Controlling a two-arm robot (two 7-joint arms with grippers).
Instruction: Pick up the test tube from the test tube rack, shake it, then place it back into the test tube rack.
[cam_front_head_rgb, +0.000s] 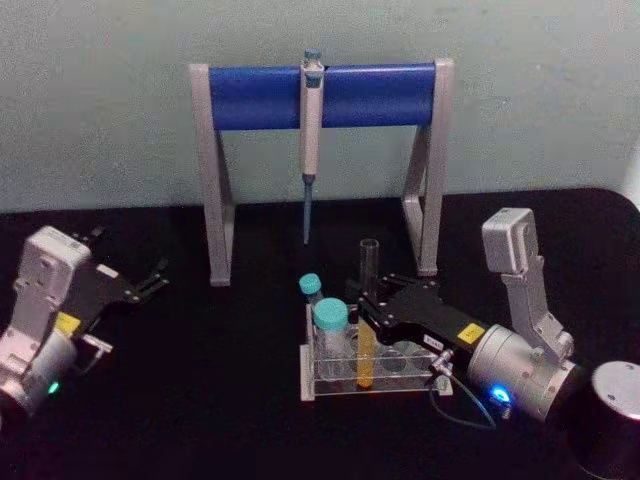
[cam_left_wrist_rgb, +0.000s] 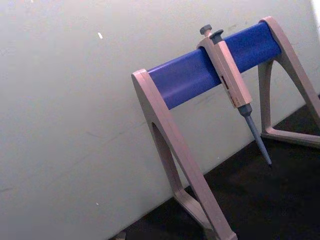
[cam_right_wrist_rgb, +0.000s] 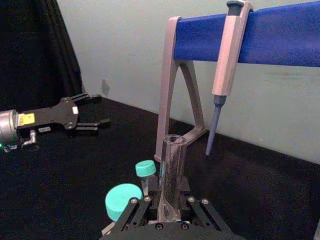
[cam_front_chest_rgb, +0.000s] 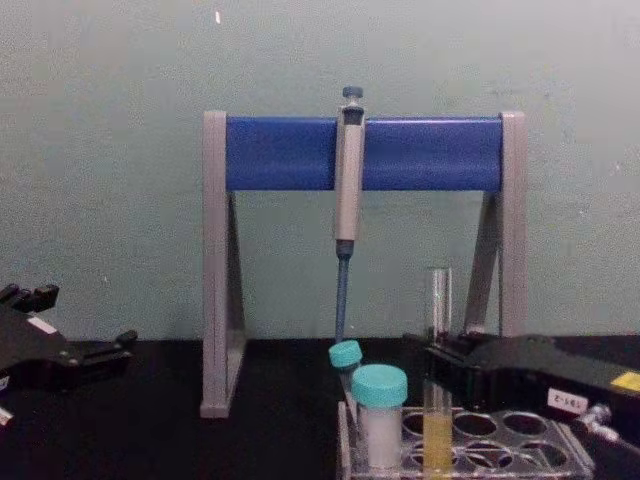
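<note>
Test tube (cam_front_head_rgb: 369, 262) stands in the test tube rack (cam_front_head_rgb: 330, 392), right gripper (cam_front_head_rgb: 362, 300) closed around its middle. Lift straight up, keeping it vertical. Left gripper (cam_front_head_rgb: 152, 278) sits open on the bench (cam_front_head_rgb: 220, 400).

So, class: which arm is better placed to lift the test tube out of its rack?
Right. The right gripper is closed around the test tube standing in the test tube rack; the left gripper sits open, far off to the left.
</note>
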